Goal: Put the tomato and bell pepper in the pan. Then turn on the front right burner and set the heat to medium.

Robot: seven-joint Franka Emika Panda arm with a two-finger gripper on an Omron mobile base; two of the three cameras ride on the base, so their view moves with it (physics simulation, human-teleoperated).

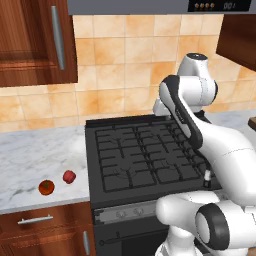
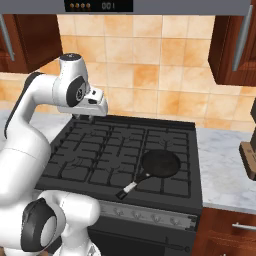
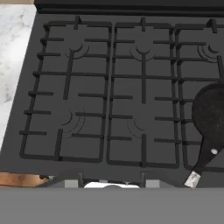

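Observation:
The orange-red tomato (image 1: pixel 46 187) and the smaller crimson bell pepper (image 1: pixel 69 176) lie side by side near the front edge of the marble counter (image 1: pixel 35 150), left of the stove. The black pan (image 2: pixel 160 164) sits on the front right burner (image 2: pixel 178 186), its pale-tipped handle (image 2: pixel 131 187) pointing toward the stove's front. In the hand view the pan (image 3: pixel 212 113) lies at the right edge. My gripper (image 2: pixel 82 118) hangs high above the cooktop's front middle part, far from the tomato, bell pepper and pan, with nothing in it. Its fingers are wide apart.
A row of knobs (image 2: pixel 135 214) runs along the stove's front panel. Wooden cabinets hang to both sides above. A brown object (image 2: pixel 248 155) stands on the right counter. The other grates (image 3: pixel 70 87) carry nothing.

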